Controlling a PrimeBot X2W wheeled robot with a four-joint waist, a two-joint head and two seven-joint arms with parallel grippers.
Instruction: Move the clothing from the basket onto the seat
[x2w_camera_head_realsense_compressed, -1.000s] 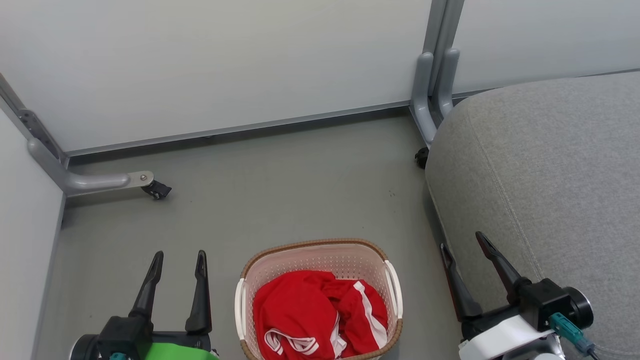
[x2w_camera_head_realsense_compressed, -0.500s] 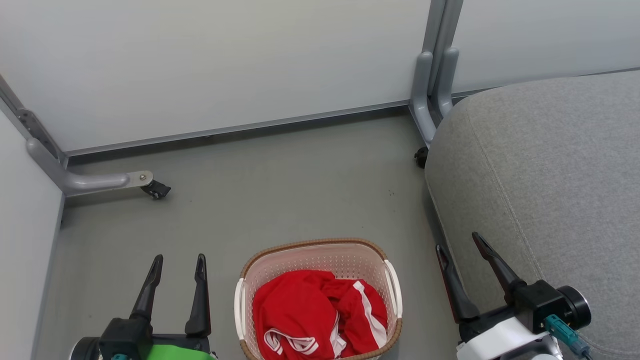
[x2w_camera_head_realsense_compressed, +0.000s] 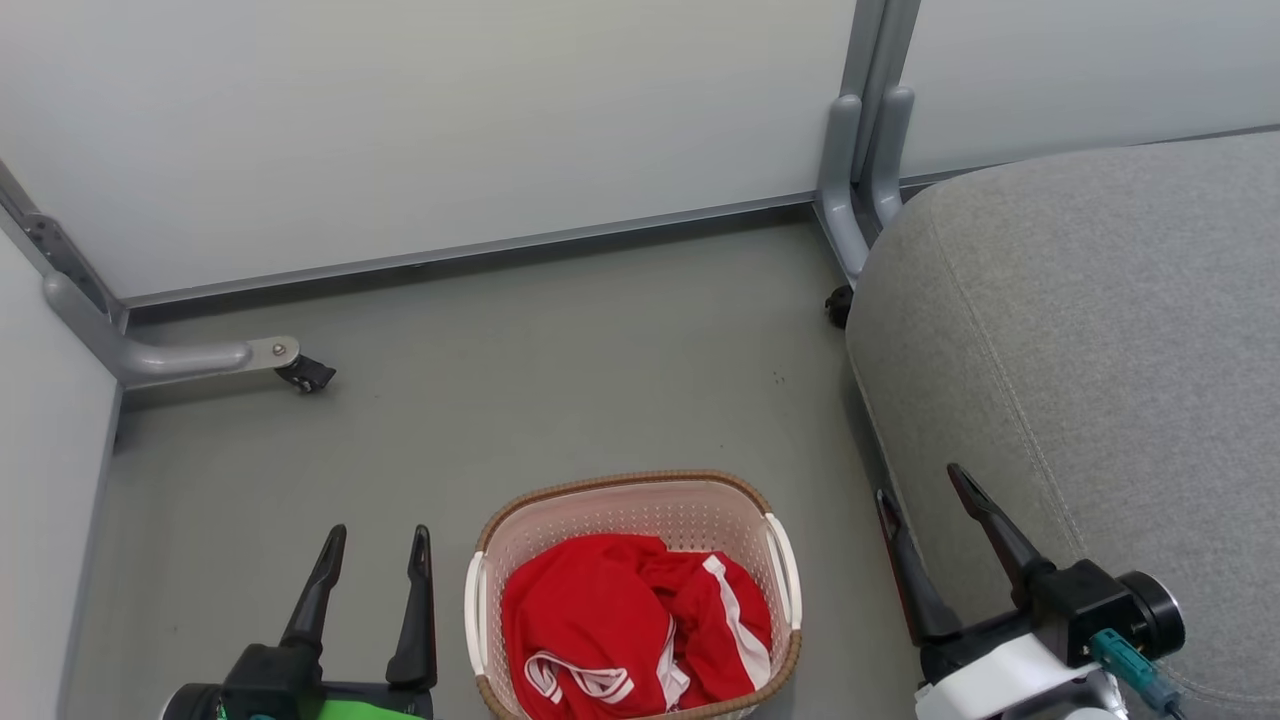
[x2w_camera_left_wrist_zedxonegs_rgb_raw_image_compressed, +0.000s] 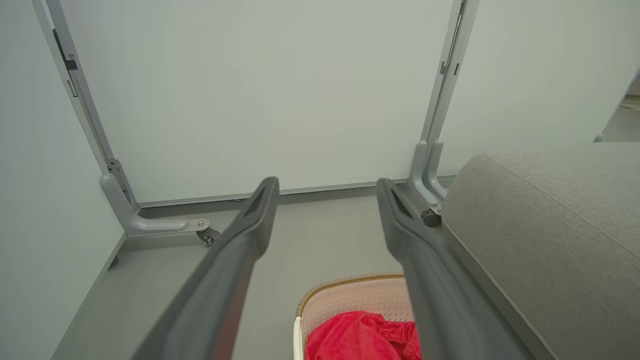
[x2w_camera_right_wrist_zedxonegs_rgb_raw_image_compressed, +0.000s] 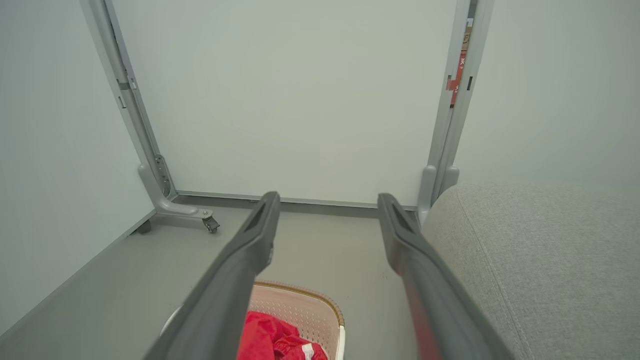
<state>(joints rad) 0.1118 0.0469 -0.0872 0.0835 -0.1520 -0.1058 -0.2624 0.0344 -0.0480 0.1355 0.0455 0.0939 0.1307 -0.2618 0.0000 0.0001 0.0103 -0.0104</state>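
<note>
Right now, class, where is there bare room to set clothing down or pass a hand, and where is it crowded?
The seat is bare where visible. The floor is free from the basket to the wall panels. Crowded: the basket, holding the clothing, flanked by the left hand and right hand.

Bare grey floor (x2w_camera_head_realsense_compressed: 560, 390) is lying open beyond the cream perforated plastic basket (x2w_camera_head_realsense_compressed: 640, 515). The light-grey fabric seat (x2w_camera_head_realsense_compressed: 1090, 330) is blocking the right, white partition panels (x2w_camera_head_realsense_compressed: 450, 120) the back.

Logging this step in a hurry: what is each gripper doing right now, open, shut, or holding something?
Left gripper: open, holding nothing, beside the basket.
Right gripper: open, holding nothing, next to the seat.
</note>
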